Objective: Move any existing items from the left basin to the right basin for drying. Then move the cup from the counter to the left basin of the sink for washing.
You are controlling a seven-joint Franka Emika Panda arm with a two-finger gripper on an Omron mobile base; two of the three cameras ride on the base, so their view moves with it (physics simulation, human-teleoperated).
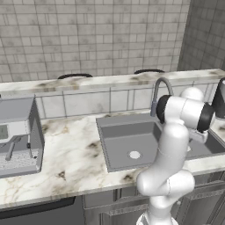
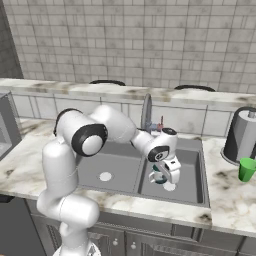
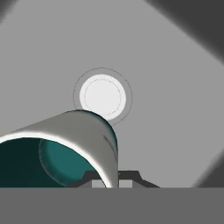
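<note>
My gripper (image 2: pixel 169 185) hangs low inside the right basin (image 2: pixel 194 172) of the grey sink, shut on the wall of the small teal-green cup (image 2: pixel 158 178). In the hand view the gripper (image 3: pixel 111 183) pinches the rim of this cup (image 3: pixel 65 144), which lies tilted just above the pale drain (image 3: pixel 103 96). The left basin (image 2: pixel 117 162) holds nothing but its own drain (image 2: pixel 105 176); it also appears as the left basin (image 1: pixel 127 136) behind my arm. A bright green cup (image 2: pixel 246 169) stands upright on the marble counter (image 2: pixel 230 200), right of the sink.
The curved grey tap (image 2: pixel 146 112) rises behind the divider between the basins. A tall grey canister (image 2: pixel 242 134) stands just behind the green cup. A coffee machine (image 1: pixel 17 136) occupies the counter at the far left. A raised marble ledge (image 1: pixel 110 81) runs along the back.
</note>
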